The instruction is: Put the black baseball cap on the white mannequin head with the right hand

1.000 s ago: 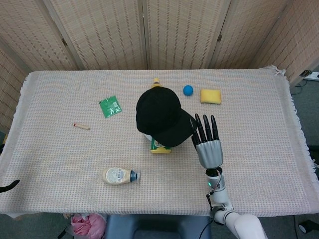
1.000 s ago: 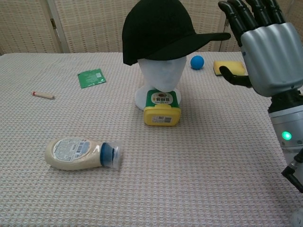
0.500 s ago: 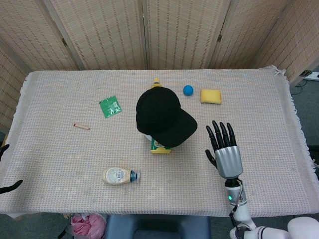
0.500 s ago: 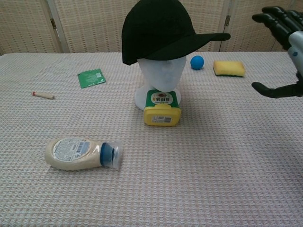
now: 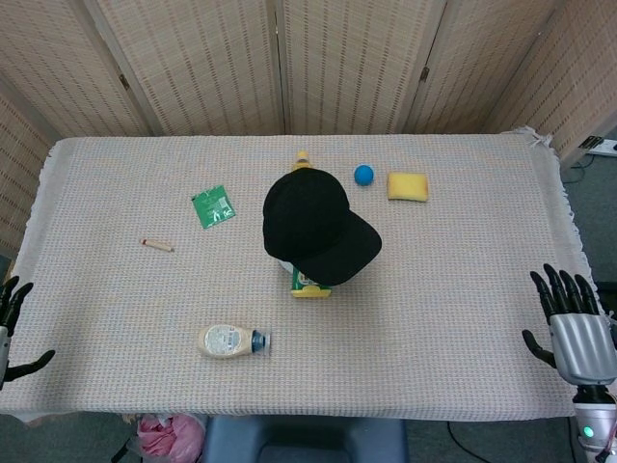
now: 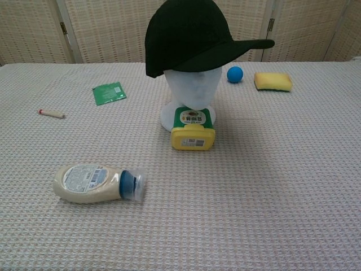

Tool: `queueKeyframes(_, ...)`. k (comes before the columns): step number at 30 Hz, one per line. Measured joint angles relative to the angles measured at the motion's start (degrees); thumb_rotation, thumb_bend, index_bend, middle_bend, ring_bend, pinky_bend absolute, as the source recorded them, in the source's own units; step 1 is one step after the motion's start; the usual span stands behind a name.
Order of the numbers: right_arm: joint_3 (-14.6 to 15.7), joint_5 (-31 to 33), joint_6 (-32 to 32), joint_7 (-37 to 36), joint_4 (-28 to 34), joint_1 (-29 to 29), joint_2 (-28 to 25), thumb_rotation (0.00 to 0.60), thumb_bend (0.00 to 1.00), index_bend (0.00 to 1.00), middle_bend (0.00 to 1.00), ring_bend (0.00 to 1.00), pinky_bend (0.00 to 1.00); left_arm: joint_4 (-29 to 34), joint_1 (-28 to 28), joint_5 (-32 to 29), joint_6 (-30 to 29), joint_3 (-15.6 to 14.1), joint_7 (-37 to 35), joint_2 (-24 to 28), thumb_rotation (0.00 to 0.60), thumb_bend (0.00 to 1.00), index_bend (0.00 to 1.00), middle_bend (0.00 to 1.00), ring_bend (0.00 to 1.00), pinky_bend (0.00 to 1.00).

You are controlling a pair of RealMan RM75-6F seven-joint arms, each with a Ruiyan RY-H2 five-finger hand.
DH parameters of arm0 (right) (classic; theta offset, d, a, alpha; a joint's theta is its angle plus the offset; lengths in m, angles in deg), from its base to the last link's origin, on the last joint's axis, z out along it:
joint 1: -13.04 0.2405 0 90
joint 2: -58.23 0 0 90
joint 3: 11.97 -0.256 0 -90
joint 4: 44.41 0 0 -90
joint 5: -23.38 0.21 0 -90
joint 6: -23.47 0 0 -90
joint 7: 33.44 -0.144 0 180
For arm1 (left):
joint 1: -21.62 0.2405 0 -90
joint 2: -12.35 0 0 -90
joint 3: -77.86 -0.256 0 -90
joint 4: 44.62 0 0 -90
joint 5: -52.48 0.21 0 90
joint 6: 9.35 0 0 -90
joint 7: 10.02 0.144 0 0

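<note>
The black baseball cap (image 6: 192, 34) sits on the white mannequin head (image 6: 194, 90) near the middle of the table (image 5: 463, 280), its brim pointing toward your right side. Touching the front of the mannequin's base lies a yellow container (image 6: 193, 131) with a green label. Nearer you and to the left, a squeeze bottle (image 6: 96, 183) lies on its side, blue cap toward the centre. Farther left are a green packet (image 6: 109, 92) and a small stick (image 6: 51, 113); behind the mannequin to the right, a blue ball (image 6: 234, 74) and a yellow sponge (image 6: 273, 81). Your right hand (image 5: 576, 328) is off the table's right near corner, holding nothing, fingers spread. Your left hand (image 5: 12, 318) shows only partly at the left edge, fingers apart. Wide bare cloth lies along the right and near sides.
</note>
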Motion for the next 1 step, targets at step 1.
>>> queueKeyframes(1,0.1,-0.5,-0.6,-0.7,-0.2,-0.4,-0.6,0.6,0.22,0.0,0.0,0.0,0.0,0.1,0.0,0.1,-0.2,0.0,0.9,-0.4,0.6,0.16,0.0,0.0,0.0,0.14)
